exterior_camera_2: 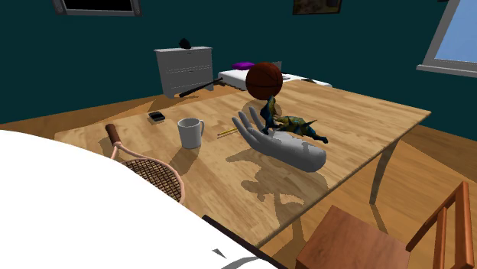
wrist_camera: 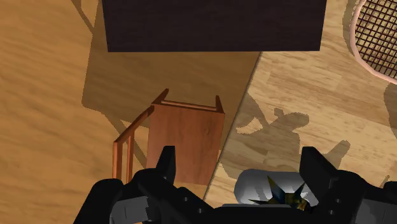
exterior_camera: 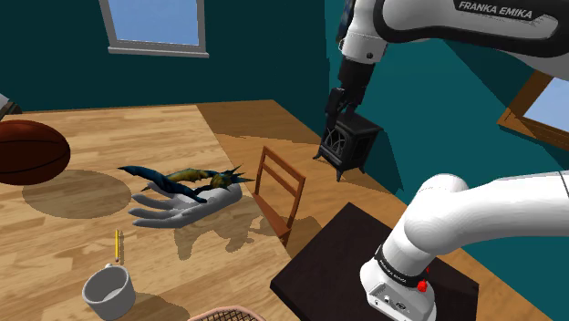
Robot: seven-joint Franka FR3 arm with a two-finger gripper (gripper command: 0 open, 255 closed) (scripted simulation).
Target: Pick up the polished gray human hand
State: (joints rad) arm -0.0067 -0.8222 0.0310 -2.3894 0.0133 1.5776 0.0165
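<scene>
White arm (exterior_camera: 438,25) upper link — "FRANKA EMIKA"

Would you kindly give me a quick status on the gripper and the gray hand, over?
Gripper open, empty, high above table edge. Gray hand lying on table, untouched. Spiky winged figure lies over it.

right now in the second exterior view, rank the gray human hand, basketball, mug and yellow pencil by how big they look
1. gray human hand
2. basketball, which sits farther from the camera
3. mug, nearer the camera and not far behind the ball
4. yellow pencil, a thin sliver
</scene>
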